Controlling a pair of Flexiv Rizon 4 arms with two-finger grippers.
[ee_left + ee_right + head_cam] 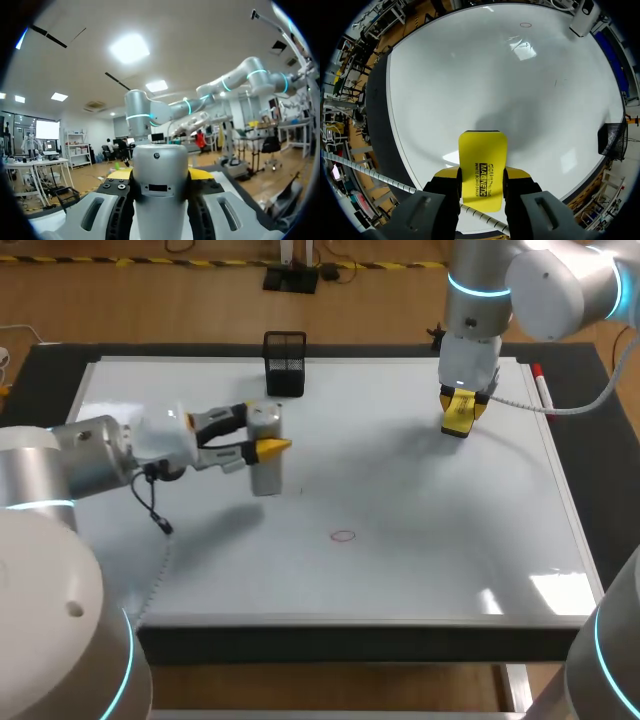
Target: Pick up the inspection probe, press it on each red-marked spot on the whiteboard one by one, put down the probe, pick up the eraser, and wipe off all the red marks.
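Inspection probe (265, 452), a silver cylinder, stands upright over the left half of the whiteboard (420, 490), at about 10 o'clock from the single red ring mark (343, 535). The left gripper (262, 432) comes in sideways from 9 o'clock and its fingers are clenched on the probe's body from two sides. In the left wrist view the probe (160, 195) fills the gap between those fingers (120, 200), its rounded end pointing away from the wrist. Its lower end is clear of the board.

At about 1 o'clock from the mark, the right gripper (460, 412) hangs over the far right part of the board, fingers grasping the yellow eraser (458, 418). From the right wrist the eraser (482, 167) sticks out past the fingers (445, 190), with its shadow lying apart from it on the white surface and the red mark (525, 24) well ahead.

A black mesh holder (285, 365) stands at the board's 12 o'clock edge, and a red marker (540, 388) lies along its right edge. The dark counter (60, 360) frames the board.
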